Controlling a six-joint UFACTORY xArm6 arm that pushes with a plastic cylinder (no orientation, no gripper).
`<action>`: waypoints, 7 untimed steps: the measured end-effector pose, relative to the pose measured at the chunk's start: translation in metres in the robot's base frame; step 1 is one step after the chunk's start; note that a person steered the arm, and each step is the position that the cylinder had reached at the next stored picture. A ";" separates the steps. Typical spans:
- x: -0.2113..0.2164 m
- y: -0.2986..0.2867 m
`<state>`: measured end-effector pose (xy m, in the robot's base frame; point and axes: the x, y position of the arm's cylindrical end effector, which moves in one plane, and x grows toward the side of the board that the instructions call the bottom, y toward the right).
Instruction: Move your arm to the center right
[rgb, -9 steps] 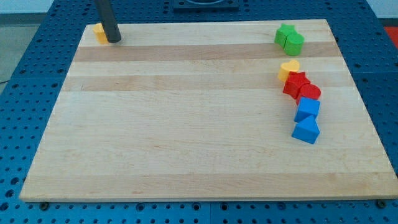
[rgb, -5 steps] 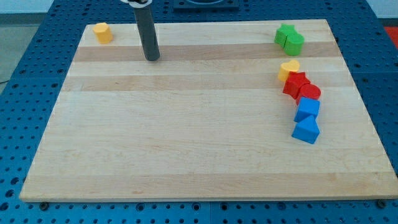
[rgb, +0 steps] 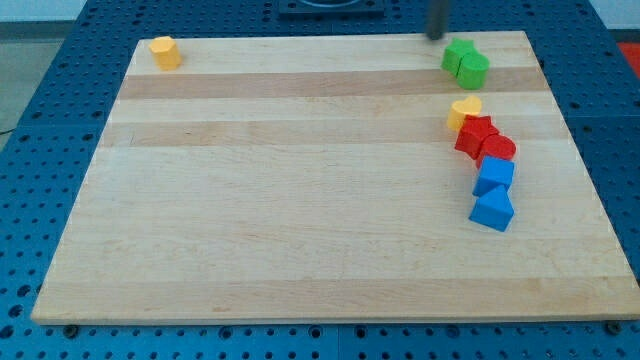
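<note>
Eight blocks lie on the worktop (rgb: 300, 250). My tip (rgb: 437, 36) sits blurred at the view's top edge, just left of and above the green pair (rgb: 465, 62); there is no pincer to open or close. The centre right is crowded: yellow heart (rgb: 465, 110), red star (rgb: 476, 133), red cylinder (rgb: 498, 149), two blue blocks (rgb: 493, 192). I judge the travel unfinished; next I must come down the view, skirting these pieces.

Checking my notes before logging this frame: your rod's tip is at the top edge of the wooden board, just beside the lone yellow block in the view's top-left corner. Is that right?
Not quite. My tip is at the top edge of the wooden board, but beside the pair of green blocks at the view's top right. The camera view shows the lone yellow block far off, top left.
</note>
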<state>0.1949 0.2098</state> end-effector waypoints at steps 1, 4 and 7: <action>0.047 0.112; 0.189 0.135; 0.248 0.087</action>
